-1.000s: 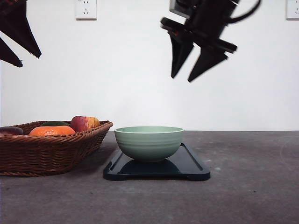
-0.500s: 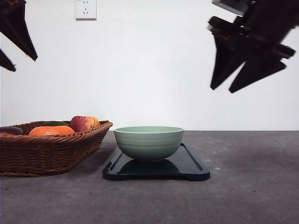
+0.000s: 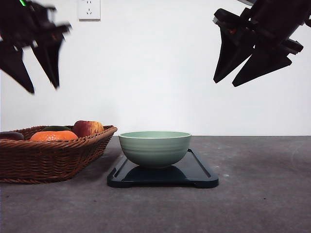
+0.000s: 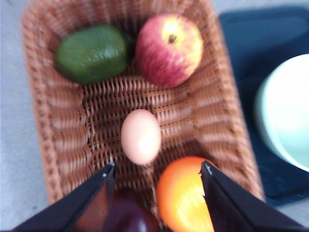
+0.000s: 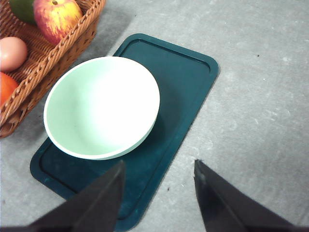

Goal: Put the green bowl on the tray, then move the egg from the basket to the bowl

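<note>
Green bowl: pale sage, faintly ridged, upright and empty, seated on near-left part of tray. Tray: dark, flat, rounded corners, low rim. Egg: pale pinkish, laid mid-basket. Basket: brown wicker, parked just left of tray.

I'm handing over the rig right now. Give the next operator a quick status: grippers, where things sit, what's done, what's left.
Left gripper: open, empty, raised above the basket.
Right gripper: open, empty, high above the table to the right of the tray.
Green bowl: upright on the tray, empty. Step one done.
Egg: lying in the middle of the basket among apple, avocado and orange.
Left: pick the egg and set it in the bowl.
</note>
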Controlling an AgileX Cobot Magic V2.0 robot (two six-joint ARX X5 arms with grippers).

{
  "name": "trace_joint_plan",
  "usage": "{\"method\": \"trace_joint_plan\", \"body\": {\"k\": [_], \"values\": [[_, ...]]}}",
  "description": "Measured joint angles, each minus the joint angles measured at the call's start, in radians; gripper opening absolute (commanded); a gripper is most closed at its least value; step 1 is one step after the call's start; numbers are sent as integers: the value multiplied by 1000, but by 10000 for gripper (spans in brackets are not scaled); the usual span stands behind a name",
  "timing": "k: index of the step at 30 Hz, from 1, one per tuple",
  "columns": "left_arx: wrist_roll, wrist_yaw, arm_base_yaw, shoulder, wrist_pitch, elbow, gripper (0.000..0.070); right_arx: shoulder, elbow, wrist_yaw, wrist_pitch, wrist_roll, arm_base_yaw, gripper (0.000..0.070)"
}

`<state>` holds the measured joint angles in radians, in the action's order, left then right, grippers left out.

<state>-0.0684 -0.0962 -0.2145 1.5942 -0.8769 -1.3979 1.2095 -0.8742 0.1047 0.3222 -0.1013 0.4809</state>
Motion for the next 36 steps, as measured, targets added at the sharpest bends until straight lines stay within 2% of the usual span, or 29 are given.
{"method": "trace_joint_plan", "body": {"k": [2,4,18,26,28,31,36], "values": [[-3,24,-8,51,5,-10,426,0,0,0,0,0,0,277],[-5,38,-13,97,5,-18,443,0,0,0,0,0,0,277],[-26,47,-13,301,67,-26,438,0,0,0,0,0,0,277],[-26,47,-13,314,100,-26,427,0,0,0,0,0,0,277],[-26,47,-13,314,101,-26,388,0,0,0,0,0,0,277],[-26,47,-13,314,100,-26,292,0,0,0,0,0,0,277],[-26,47,-13,314,100,-26,208,0,0,0,0,0,0,277]]}}
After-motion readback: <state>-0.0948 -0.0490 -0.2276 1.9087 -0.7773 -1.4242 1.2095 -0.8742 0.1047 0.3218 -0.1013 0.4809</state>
